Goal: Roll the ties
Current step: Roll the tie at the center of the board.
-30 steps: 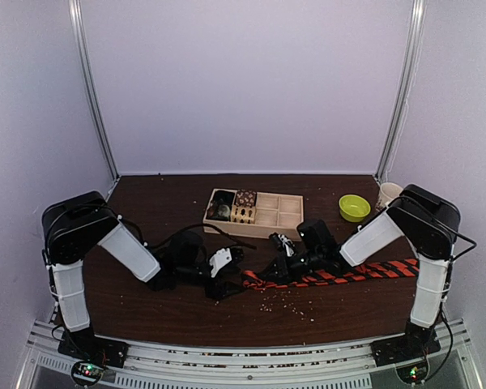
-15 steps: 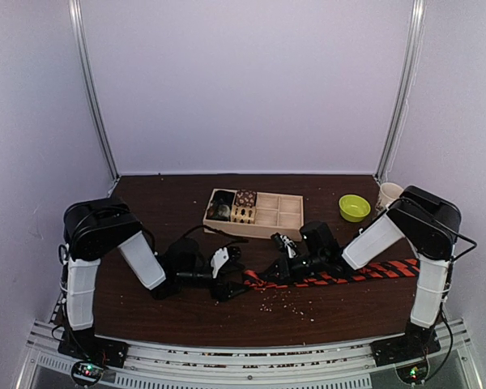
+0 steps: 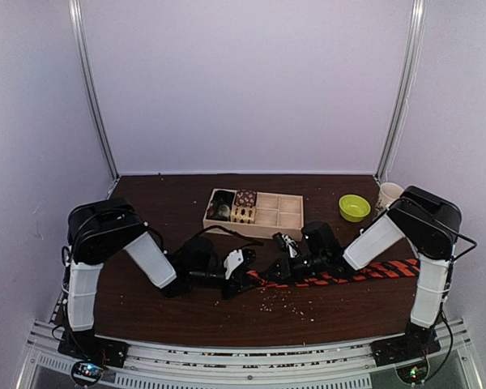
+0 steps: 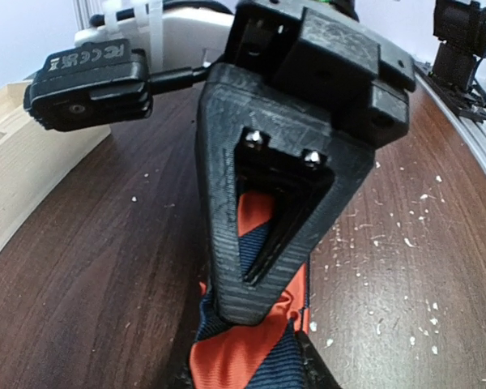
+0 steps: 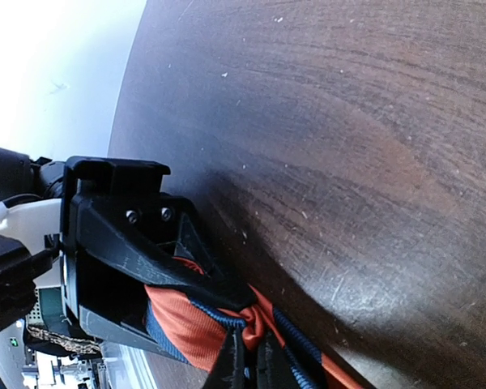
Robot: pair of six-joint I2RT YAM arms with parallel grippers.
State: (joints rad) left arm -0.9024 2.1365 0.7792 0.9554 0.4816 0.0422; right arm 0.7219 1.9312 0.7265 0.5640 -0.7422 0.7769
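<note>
Rolls of brown patterned fabric (image 3: 243, 207) occupy the pale wooden tray (image 3: 280, 232)'s left compartments; left gripper (image 3: 248, 273) and right gripper (image 3: 270, 273) both clamp the orange-and-navy striped necktie (image 3: 381, 270), trailing to the dark table (image 3: 162, 203)'s right edge.

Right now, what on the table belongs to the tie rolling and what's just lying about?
In the job: striped tie, left gripper, right gripper.
Lying about: wooden tray, fabric rolls in it, green bowl, pale cup.
</note>
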